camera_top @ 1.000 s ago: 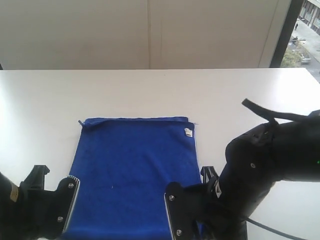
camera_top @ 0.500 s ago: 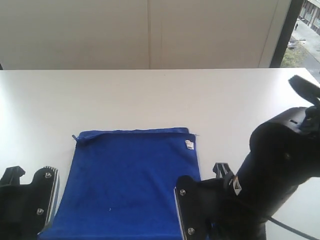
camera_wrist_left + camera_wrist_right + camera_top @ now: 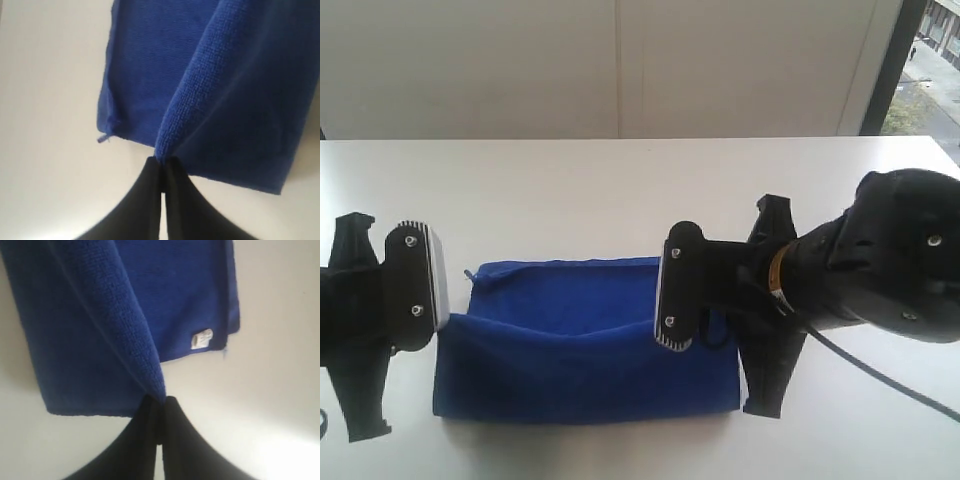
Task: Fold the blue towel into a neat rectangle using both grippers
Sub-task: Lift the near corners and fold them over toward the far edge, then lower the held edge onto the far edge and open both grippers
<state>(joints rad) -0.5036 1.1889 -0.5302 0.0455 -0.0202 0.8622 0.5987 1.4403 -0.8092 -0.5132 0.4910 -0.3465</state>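
The blue towel [image 3: 570,350] lies on the white table [image 3: 620,190], its near half lifted and drooping between my two grippers. My left gripper [image 3: 438,318] is shut on the towel's near left corner, seen pinched in the left wrist view, where the towel [image 3: 240,90] hangs from the gripper [image 3: 163,162]. My right gripper [image 3: 672,330] is shut on the near right corner; in the right wrist view the towel [image 3: 100,325] hangs from the gripper [image 3: 160,401]. The white tag [image 3: 201,338] shows at the far right corner, flat on the table.
Behind the table stands a pale wall [image 3: 620,60], with a window [image 3: 930,60] at the right edge. The right arm's black body [image 3: 880,260] and a cable [image 3: 880,370] hang over the table's right side.
Both grippers have risen and moved away from the near edge, carrying the towel's near corners up; the near half now hangs in a fold above the flat far half.
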